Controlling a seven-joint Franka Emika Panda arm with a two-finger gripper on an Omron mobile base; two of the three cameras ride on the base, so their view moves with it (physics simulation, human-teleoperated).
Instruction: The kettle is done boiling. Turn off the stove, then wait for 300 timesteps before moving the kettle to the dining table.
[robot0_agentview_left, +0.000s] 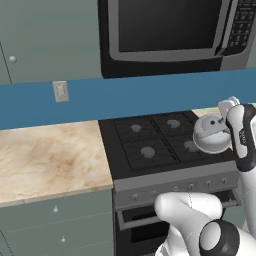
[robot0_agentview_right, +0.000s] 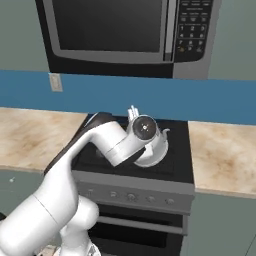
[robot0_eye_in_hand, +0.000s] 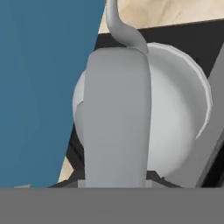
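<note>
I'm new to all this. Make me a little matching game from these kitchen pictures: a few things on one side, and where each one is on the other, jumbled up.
Things:
1. kettle
2. microwave
3. wall outlet
4. knobs

Places:
A. on the blue wall strip, above the marble counter
B. along the grey front panel of the stove
C. at the stove's right side, at the robot's hand
D. hanging above the stove

Pairs: 1-C, 2-D, 3-A, 4-B
</note>
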